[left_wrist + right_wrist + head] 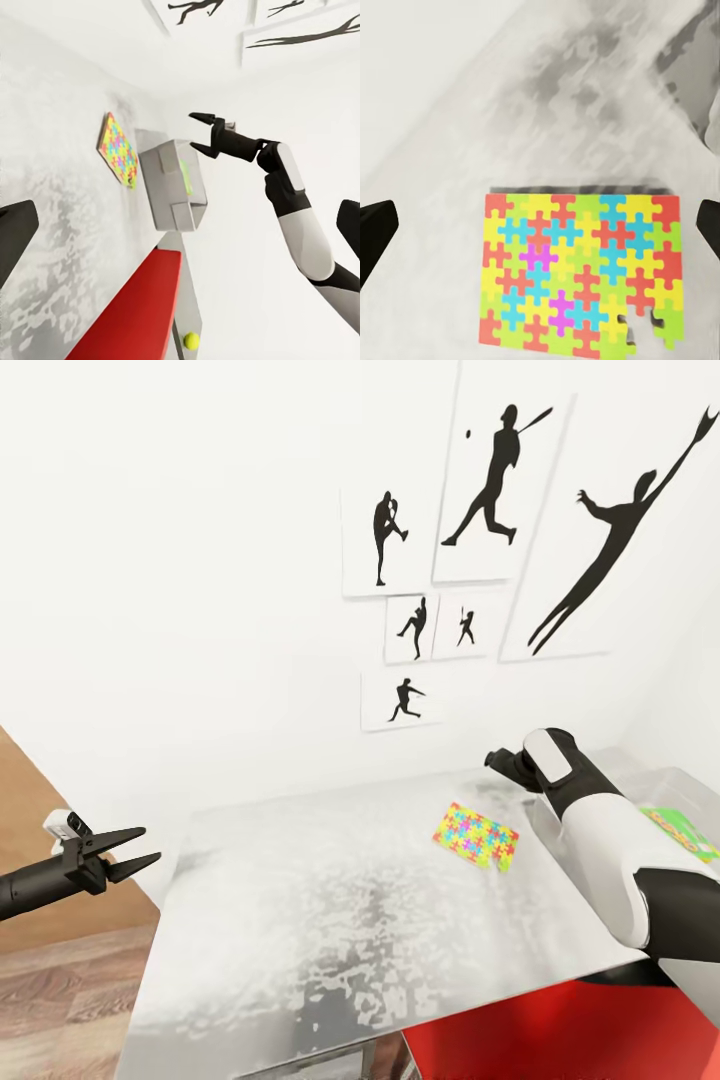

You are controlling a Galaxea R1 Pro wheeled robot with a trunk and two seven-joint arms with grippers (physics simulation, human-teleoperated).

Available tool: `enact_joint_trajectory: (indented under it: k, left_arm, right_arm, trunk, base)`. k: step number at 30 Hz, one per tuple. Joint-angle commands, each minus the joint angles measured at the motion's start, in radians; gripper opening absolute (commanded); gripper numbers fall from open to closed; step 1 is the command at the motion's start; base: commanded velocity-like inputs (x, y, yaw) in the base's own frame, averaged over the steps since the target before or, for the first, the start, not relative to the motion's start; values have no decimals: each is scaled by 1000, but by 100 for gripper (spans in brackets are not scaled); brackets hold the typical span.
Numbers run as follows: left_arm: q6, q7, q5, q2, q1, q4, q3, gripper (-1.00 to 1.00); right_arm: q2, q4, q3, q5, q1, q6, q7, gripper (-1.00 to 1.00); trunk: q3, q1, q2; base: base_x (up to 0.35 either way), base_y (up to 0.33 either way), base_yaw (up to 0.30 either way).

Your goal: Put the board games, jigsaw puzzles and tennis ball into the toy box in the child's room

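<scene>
One jigsaw puzzle [477, 837] lies flat on the pale table [300, 900], a thin sheet of multicoloured pieces with a gap at one corner. My right gripper [500, 761] hovers open above it. In the right wrist view the puzzle [581, 274] lies between the spread fingers [375, 232]. The grey toy box [690, 790] stands at the table's right end with a green-edged board game [684, 834] inside. My left gripper [128, 850] hangs open and empty off the table's left edge. A tennis ball [191, 341] shows small beyond a red surface; what it rests on is unclear.
A white wall with black athlete silhouette pictures [490, 490] rises right behind the table. A red panel [560, 1040] sits below the table's front right edge. Wood-plank floor [60, 980] lies to the left. My right forearm [610, 840] crosses in front of the toy box.
</scene>
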Motion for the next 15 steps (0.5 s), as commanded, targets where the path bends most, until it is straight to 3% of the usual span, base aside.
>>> enact_joint_trajectory:
  k: [1, 7, 15]
  left_arm:
    - [4, -3, 0, 0, -1, 0, 0, 100]
    - [4, -3, 0, 0, -1, 1, 0, 100]
    - [4, -3, 0, 0, -1, 1, 1, 100]
  right_arm:
    - [0, -1, -1, -10, -1, 0, -9, 100]
    - [1, -1, -2, -11, -2, -9, -13, 100]
    - [4, -1, -5, -11, -3, -23, -66, 100]
  trunk:
    - [-4, 1, -2]
    - [-14, 1, -2]
    - [-27, 1, -2]
  base:
    - [0, 0, 0]
    - [0, 0, 0]
    - [0, 0, 0]
